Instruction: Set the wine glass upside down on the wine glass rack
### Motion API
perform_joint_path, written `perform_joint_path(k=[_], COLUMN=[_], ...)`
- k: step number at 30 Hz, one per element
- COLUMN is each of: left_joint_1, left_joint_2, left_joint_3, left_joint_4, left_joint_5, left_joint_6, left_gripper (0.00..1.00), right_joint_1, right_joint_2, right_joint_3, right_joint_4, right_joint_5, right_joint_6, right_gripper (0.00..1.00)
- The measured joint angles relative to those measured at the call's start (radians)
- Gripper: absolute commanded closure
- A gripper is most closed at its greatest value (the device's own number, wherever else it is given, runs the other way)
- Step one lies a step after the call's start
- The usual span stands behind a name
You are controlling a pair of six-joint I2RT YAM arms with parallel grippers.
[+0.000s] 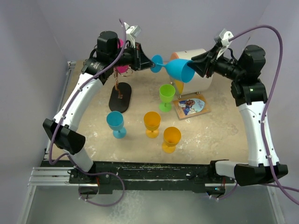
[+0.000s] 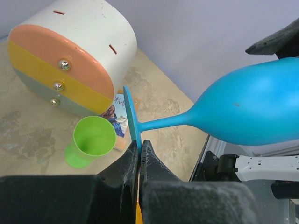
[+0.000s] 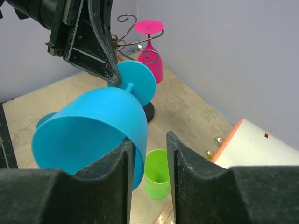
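Left hand (image 2: 139, 149): clenched edge-on across the foot disc of the blue wine glass (image 2: 252, 107). The stem runs out level from that hand, and the bowl mouth points at the right hand (image 3: 148, 140).

Right hand: its fingers straddle the bowl wall at the rim. A gap shows beside the wall, so I read it as released, not pinching.

The glass is in the air between the two hands, lying on its side, well above the surface (image 1: 205, 135).

Step, my reading: handover. The left has the foot grip and the right's hold is off. Hanging not yet begun.

Next:
- Back the right hand straight off the rim without nudging the bowl.
- Turn the left hand so the bowl hangs down.
- Slide the stem into a free curl of the wine glass rack (image 3: 135, 44), which stands just behind and below the left hand.
- A pink glass (image 3: 152, 65) already hangs there upside down, so pick a curl clear of it.

Below the hands, standing loose on the mottled beige surface: green cup (image 2: 91, 140), two orange glasses (image 1: 152, 122), second blue glass (image 1: 115, 122), picture card (image 1: 191, 106). White drum (image 2: 70, 60) with a striped face lies beyond the right hand.

Room: plain pale lilac walls, close in.
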Motion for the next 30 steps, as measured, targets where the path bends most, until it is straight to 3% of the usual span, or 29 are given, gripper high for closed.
perform_joint_path(k=[4, 6, 19, 30], left_joint_1=[0.003, 0.010, 0.251, 0.273], left_joint_2=[-0.019, -0.036, -0.168, -0.257], left_joint_3=[0.000, 0.000, -0.010, 0.098], left_joint_4=[-0.002, -0.005, -0.039, -0.187], left_joint_5=[-0.003, 0.002, -0.016, -0.283], left_joint_6=[0.021, 0.032, 0.089, 0.349], left_gripper=[1.00, 1.00, 1.00, 1.00], right_joint_1=[0.000, -0.002, -0.055, -0.061], right_joint_2=[-0.011, -0.020, -0.090, -0.095], right_joint_3=[0.000, 0.000, 0.061, 0.106], right_joint_4=[-0.024, -0.044, -0.194, -0.268], right_joint_5=[-0.002, -0.003, -0.002, 0.179], right_joint_6=[-0.038, -0.062, -0.192, -0.282], right_gripper=[0.23, 0.14, 0.09, 0.01])
